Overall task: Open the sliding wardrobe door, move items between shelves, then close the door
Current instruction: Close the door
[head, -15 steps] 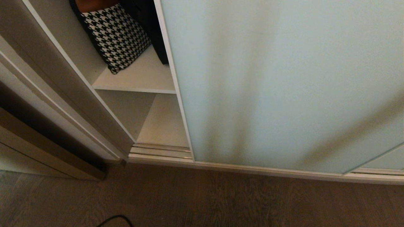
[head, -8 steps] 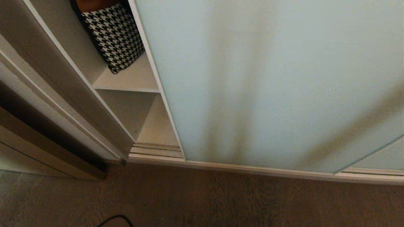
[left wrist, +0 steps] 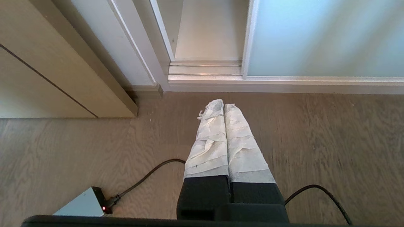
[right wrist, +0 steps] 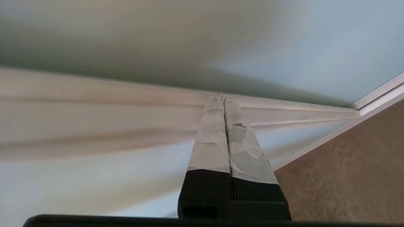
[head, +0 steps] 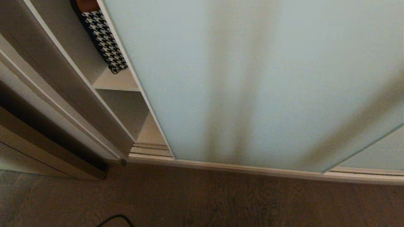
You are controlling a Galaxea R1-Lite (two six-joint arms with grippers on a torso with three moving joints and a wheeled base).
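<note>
Nearest us, our left gripper [left wrist: 224, 105] hangs over the brown wood-grain floor [left wrist: 315, 142], short of the sliding wardrobe door, its white-wrapped fingers pressed flat together with nothing between them. A black cable [left wrist: 148, 175] runs across the floor to a small pale box [left wrist: 82, 205] beside it.

Our right gripper [right wrist: 222, 96] has its taped fingers likewise pressed together and empty, the tips up against the cream-white frame of the sliding wardrobe door [head: 252, 85], a tall panel of pale mint-green frosted glass. Whether the tips truly touch the frame we cannot tell.

Left of the door a narrow gap shows the wardrobe inside. An off-white laminate shelf [head: 115, 82] carries a black-and-white houndstooth cushion [head: 102, 39], half hidden by the door edge, with something brown above it cut off by the picture's edge. The compartment below that shelf [head: 151, 134] shows only bare board. Neither gripper appears in the head view.
</note>
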